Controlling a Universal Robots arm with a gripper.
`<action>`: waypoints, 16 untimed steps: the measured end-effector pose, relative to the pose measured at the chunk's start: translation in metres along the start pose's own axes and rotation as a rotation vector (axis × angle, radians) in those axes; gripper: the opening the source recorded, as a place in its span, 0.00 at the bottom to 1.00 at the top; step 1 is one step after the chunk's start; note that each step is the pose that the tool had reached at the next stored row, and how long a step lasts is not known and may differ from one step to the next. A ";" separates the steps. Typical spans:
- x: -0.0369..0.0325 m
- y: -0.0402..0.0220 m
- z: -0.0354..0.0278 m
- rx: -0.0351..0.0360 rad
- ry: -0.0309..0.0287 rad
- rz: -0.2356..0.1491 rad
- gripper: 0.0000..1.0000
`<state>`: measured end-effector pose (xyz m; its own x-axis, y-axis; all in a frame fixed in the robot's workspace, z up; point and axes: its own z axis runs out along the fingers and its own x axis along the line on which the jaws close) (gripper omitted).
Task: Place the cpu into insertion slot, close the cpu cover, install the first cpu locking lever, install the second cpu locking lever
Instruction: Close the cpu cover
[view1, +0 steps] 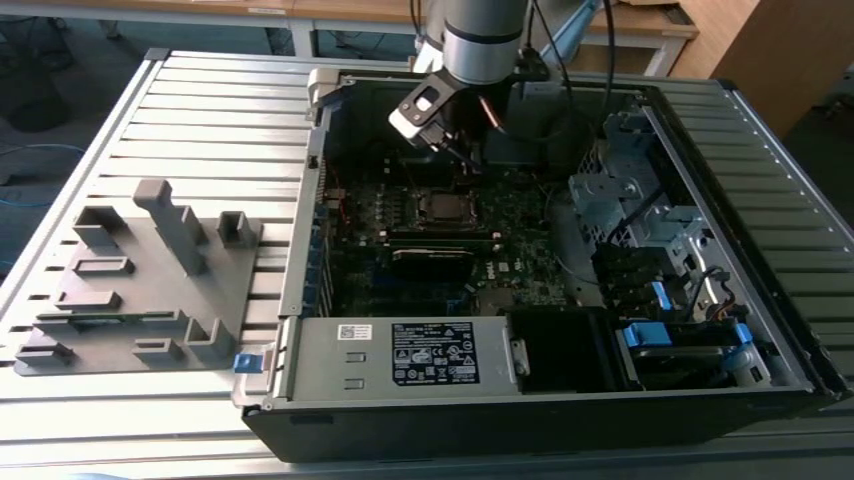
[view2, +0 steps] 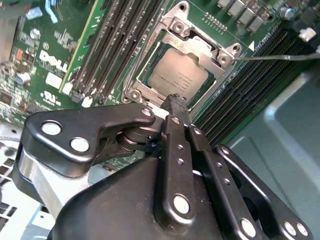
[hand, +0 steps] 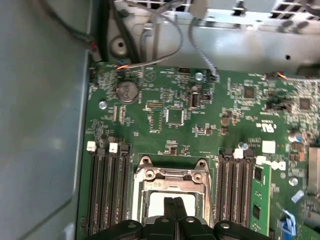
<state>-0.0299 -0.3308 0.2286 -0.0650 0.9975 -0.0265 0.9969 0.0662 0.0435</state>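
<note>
The cpu (view2: 177, 75) lies flat in the insertion slot (view1: 441, 207) on the green motherboard inside the open computer case. The cpu cover (view2: 200, 47), a silver frame, lies down around the chip's grey top. From one corner of the socket a thin metal locking lever (view2: 272, 56) sticks out sideways, unlatched. My gripper (view2: 176, 100) hangs just above the socket's edge, its two black fingertips pressed together with nothing between them. In the first wrist view my gripper (hand: 174, 204) sits over the cover (hand: 170, 176). In the exterior view my gripper (view1: 465, 165) stands at the socket's far side.
Black memory slots (view2: 115, 45) flank the socket on both sides. The case's power supply (view1: 400, 355) sits at the near end and a drive cage (view1: 641, 200) at the exterior view's right. A grey parts fixture (view1: 147, 280) lies on the slatted table at the left.
</note>
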 end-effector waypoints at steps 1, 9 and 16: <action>0.0000 0.0000 0.0001 -0.0004 0.0007 -0.017 0.11; 0.0000 -0.0001 0.0003 -0.0021 0.0035 -0.084 0.11; 0.0000 0.0000 0.0003 -0.0021 0.0035 -0.085 0.11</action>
<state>-0.0299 -0.3308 0.2283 -0.1493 0.9884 -0.0267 0.9877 0.1504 0.0434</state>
